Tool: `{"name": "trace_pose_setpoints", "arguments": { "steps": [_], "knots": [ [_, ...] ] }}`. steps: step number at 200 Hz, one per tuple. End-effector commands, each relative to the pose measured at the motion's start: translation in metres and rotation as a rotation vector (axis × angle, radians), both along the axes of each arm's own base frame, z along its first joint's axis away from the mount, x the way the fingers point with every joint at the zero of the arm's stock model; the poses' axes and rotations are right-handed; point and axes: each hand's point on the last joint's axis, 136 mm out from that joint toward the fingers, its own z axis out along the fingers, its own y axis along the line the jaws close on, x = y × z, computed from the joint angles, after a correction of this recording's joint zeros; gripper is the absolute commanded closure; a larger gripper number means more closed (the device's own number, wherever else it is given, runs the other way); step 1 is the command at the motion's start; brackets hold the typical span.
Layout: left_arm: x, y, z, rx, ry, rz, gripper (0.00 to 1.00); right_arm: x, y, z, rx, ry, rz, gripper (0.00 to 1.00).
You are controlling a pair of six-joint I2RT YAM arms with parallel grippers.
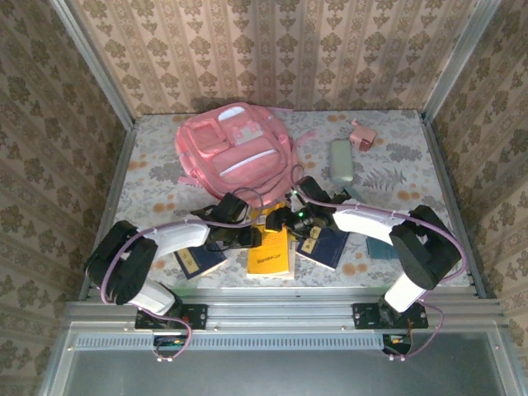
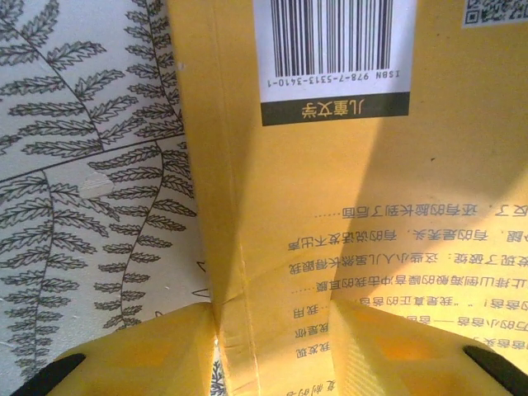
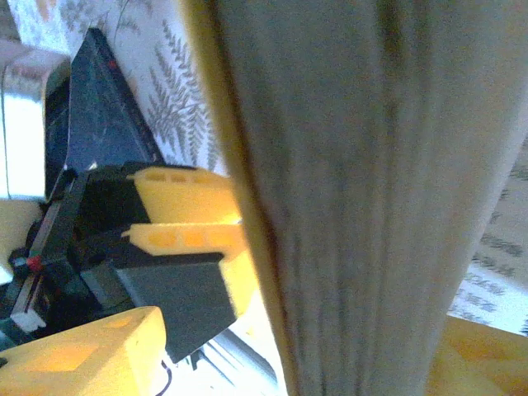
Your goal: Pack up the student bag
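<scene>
Top external view, student bag [image 1: 237,153]: a large pink backpack lying flat at the back of the table [image 1: 157,177], front pockets facing up, close behind both grippers.
Beside the bag: a grey-green oblong case [image 1: 341,161] lies to its right, with a small pink box [image 1: 361,134] just beyond the case.
Yellow book [image 1: 272,252]: near the front edge, between the two arms, with dark blue books [image 1: 198,261] on either side.
Left gripper [image 1: 246,238]: at the yellow book's left edge. The left wrist view shows its yellow fingers [image 2: 157,355] flanking the spine, the barcode cover facing the camera. I cannot tell whether it is clenched.
Right gripper [image 1: 286,221]: released, jaws spread around the book's page edge. The right wrist view shows a gap beside one finger [image 3: 82,355].
</scene>
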Motion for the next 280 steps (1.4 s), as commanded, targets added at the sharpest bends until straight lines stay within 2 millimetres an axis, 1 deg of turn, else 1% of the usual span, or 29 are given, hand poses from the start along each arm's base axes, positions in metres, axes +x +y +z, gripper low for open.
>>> {"name": "trace_pose_setpoints", "arguments": {
  "steps": [1,14,22,43,56,73,84,101,120,142,153,165,170,172,175,195,211,214,224,239,260,280],
  "knots": [
    [0.001,-0.017,0.016,-0.081,-0.003,-0.031,0.59,-0.005,0.018,-0.001,0.078,0.001,0.051,0.28],
    [0.001,-0.017,0.017,-0.083,-0.004,-0.031,0.59,-0.004,0.015,-0.012,0.051,0.01,0.039,0.29],
    [0.002,-0.016,0.018,-0.077,-0.004,-0.027,0.59,-0.003,0.013,-0.015,0.038,0.007,0.032,0.3],
    [0.003,-0.012,0.021,-0.068,-0.017,-0.018,0.59,0.001,-0.001,-0.019,-0.022,-0.016,-0.004,0.39],
    [0.005,-0.006,0.024,-0.06,-0.021,-0.003,0.59,0.004,-0.012,-0.02,-0.067,-0.032,-0.029,0.49],
    [0.009,0.006,0.028,-0.048,-0.032,0.037,0.58,0.004,-0.021,-0.015,-0.08,-0.041,-0.045,0.65],
    [0.012,0.015,0.033,-0.05,-0.041,0.071,0.57,0.004,-0.022,-0.008,-0.07,-0.056,-0.042,0.73],
    [0.017,0.03,0.045,-0.077,-0.054,0.128,0.55,0.003,-0.023,0.004,-0.057,-0.073,-0.038,0.9],
    [0.02,0.041,0.061,-0.121,-0.077,0.169,0.53,0.002,-0.019,0.02,-0.016,-0.092,-0.025,1.0],
    [0.021,0.046,0.078,-0.168,-0.1,0.177,0.52,0.001,-0.014,0.045,0.036,-0.125,-0.009,1.0],
    [0.021,0.047,0.084,-0.184,-0.103,0.175,0.51,0.001,-0.013,0.058,0.059,-0.141,-0.006,1.0],
    [0.021,0.047,0.089,-0.212,-0.102,0.174,0.5,0.0,-0.01,0.079,0.106,-0.171,0.001,1.0],
    [0.021,0.046,0.091,-0.228,-0.101,0.173,0.49,0.0,-0.009,0.082,0.117,-0.171,0.003,1.0],
    [0.022,0.046,0.092,-0.235,-0.101,0.172,0.49,-0.001,-0.009,0.093,0.136,-0.191,0.003,1.0],
    [0.022,0.044,0.093,-0.247,-0.101,0.17,0.49,-0.001,-0.009,0.101,0.151,-0.203,0.003,1.0],
    [0.024,0.034,0.108,-0.347,-0.104,0.151,0.47,-0.005,-0.007,0.137,0.22,-0.249,0.011,1.0],
    [0.027,0.022,0.125,-0.444,-0.121,0.129,0.45,-0.006,-0.007,0.164,0.274,-0.281,0.016,1.0],
    [0.025,0.017,0.131,-0.478,-0.111,0.111,0.44,-0.005,-0.006,0.17,0.284,-0.288,0.016,1.0],
    [0.026,0.009,0.146,-0.556,-0.12,0.086,0.43,-0.006,-0.006,0.185,0.314,-0.305,0.017,1.0],
    [0.027,0.0,0.169,-0.662,-0.141,0.065,0.4,-0.005,-0.006,0.205,0.366,-0.324,0.013,1.0],
    [0.026,-0.007,0.206,-0.804,-0.197,0.031,0.3,-0.002,-0.005,0.222,0.427,-0.333,0.003,1.0],
    [0.023,-0.009,0.228,-0.884,-0.223,0.024,0.23,0.0,-0.004,0.229,0.473,-0.328,0.0,1.0]
  ]
}}
